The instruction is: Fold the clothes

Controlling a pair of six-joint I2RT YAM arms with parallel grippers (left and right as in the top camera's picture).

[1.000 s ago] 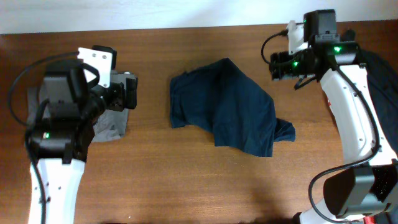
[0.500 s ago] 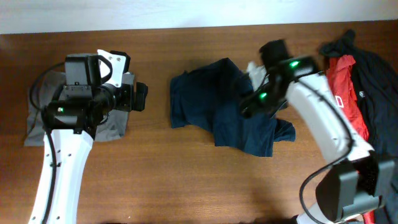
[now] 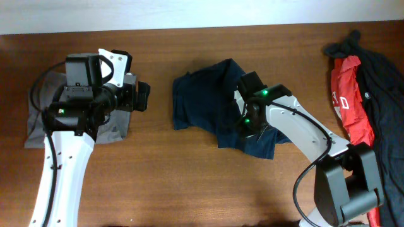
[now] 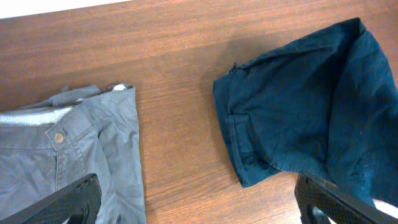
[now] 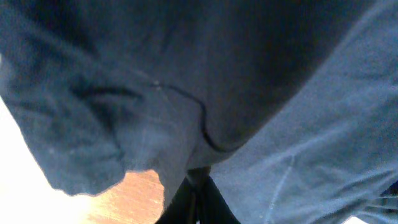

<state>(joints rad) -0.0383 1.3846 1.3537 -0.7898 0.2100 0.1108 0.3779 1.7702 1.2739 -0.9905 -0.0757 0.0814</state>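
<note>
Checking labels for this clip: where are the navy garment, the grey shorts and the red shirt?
navy garment (image 3: 199,101), overhead view, its left half.
grey shorts (image 4: 93,155), left wrist view, panel right of the button.
red shirt (image 3: 352,116), overhead view, its middle.

Matt navy cloth (image 3: 205,101) — grained wood table (image 3: 189,186)

crumpled navy piece (image 3: 202,104) centre, grey shorts (image 3: 113,131) left, red shirt (image 3: 346,110) far right

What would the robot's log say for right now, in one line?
left end effector: open, empty | right end effector: shut on navy garment | grey shorts: on table
</note>
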